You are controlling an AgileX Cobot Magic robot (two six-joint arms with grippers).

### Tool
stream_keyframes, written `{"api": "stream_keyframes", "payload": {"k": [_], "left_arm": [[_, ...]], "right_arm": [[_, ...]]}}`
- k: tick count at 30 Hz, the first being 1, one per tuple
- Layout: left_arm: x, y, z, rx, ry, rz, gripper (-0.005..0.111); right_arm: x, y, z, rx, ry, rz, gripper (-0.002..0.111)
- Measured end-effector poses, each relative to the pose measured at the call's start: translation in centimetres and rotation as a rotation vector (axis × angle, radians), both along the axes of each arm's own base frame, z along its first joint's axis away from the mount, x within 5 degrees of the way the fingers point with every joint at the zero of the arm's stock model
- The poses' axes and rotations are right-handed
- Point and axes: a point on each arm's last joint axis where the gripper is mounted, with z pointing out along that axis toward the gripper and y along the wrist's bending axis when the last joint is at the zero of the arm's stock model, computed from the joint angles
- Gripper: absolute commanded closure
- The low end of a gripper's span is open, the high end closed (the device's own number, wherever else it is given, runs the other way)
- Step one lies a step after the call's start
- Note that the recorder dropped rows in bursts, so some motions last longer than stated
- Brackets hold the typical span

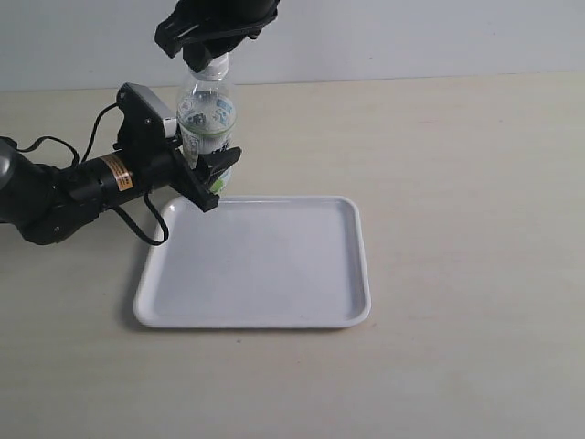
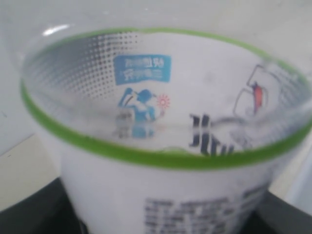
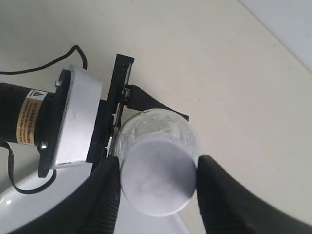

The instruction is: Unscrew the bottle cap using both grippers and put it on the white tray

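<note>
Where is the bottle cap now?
The bottle cap sits atop the bottle, upper left in the exterior view, between the fingers of the right gripper, near the white tray.

The green-banded bottle [image 2: 161, 190] sits close between dark fingers [image 2: 31, 214].

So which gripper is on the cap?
The right gripper, reaching from above, its fingers pinching the bottle cap; the left gripper holds the bottle lower down.
</note>
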Motion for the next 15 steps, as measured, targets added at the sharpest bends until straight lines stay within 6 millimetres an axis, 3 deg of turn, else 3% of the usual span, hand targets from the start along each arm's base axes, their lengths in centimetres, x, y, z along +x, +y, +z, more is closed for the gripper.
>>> {"api": "stream_keyframes", "payload": {"k": [15], "left_arm": [[-0.02, 0.03, 0.00, -0.010, 0.010, -0.002, 0.107]], "right_arm": [[-0.25, 0.50, 0.13, -0.164, -0.197, 0.447, 0.108]]}}
